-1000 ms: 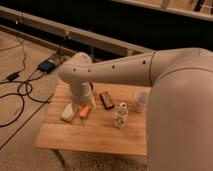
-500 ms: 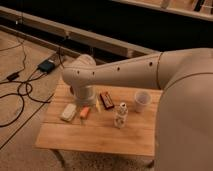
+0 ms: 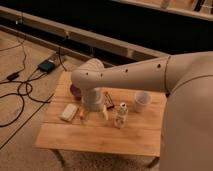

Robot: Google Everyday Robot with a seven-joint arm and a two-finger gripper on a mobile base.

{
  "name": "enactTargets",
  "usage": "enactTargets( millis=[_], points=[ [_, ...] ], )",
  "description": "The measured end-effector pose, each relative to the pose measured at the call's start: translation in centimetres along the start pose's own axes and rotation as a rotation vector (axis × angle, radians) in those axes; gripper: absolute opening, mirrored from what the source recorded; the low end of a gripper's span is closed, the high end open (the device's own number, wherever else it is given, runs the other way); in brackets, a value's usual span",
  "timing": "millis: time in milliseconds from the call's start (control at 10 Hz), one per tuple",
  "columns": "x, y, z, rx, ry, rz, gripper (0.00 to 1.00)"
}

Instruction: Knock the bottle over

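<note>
Standing upright on the wooden table [image 3: 100,142], just right of centre in the frame, the bottle [image 3: 120,115] shows a white cap and a pale label. A white cup [image 3: 142,101] sits near it toward the upper right, apart from it. The robot's cream arm [image 3: 135,75] reaches in from the right edge, bends at a rounded joint left of centre and turns straight down toward the tabletop. The gripper [image 3: 94,105] is at the low end of that downward section, well above the table and a little left of the bottle, not touching it; whether it is open or closed cannot be told, and nothing can be seen held in it. A dark flat packet [image 3: 108,98] lies between gripper and cup. Left of the gripper lie a small orange item [image 3: 82,114] and a pale block [image 3: 69,112], with a dark red object [image 3: 75,91] partly hidden behind the arm. On the floor at upper left, a black box [image 3: 47,65] sits among cables [image 3: 20,95].
</note>
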Motion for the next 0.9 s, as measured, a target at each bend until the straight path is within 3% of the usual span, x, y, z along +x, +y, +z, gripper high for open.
enactTargets(
  millis=[500,700,900],
  points=[
    [-1.2,-4.3,2.0,0.02,0.091,-0.035,0.65],
    [-1.8,-6.1,2.3,0.033,0.111,-0.036,0.65],
    [-3.1,-7.9,2.6,0.046,0.102,-0.039,0.65]
  ],
)
